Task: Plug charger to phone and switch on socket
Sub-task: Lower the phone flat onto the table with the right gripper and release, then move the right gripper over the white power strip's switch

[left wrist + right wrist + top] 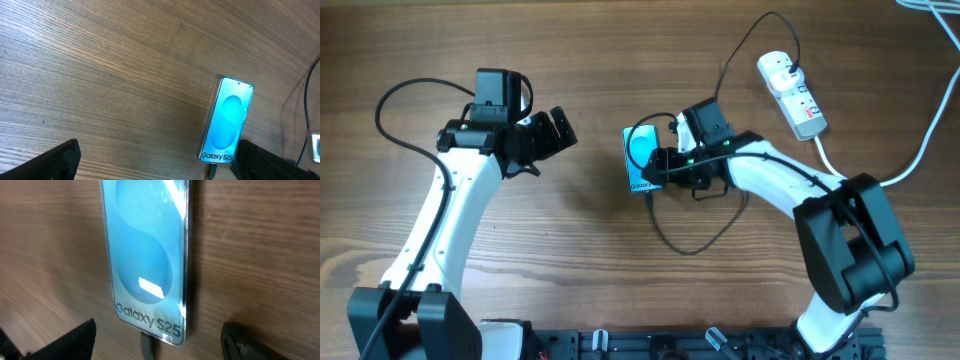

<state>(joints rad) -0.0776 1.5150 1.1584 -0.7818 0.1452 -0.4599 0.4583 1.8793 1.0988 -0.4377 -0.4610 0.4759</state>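
Observation:
The phone [640,160] lies flat mid-table, teal screen up, and shows as well in the left wrist view [227,120] and the right wrist view [147,255]. The charger's plug tip [146,345] sits against the phone's bottom edge, and its thin black cable [692,245] loops across the table toward the socket [792,95]. My right gripper [658,172] [160,347] is open, its fingers spread on either side of the plug without touching it. My left gripper [560,130] [160,167] hangs open and empty left of the phone.
The socket's thick white cord [920,150] runs off the right edge of the table. A white plug [795,72] sits in the strip. The right arm's body [850,240] stands over the front right. Bare wood lies between the left gripper and the phone.

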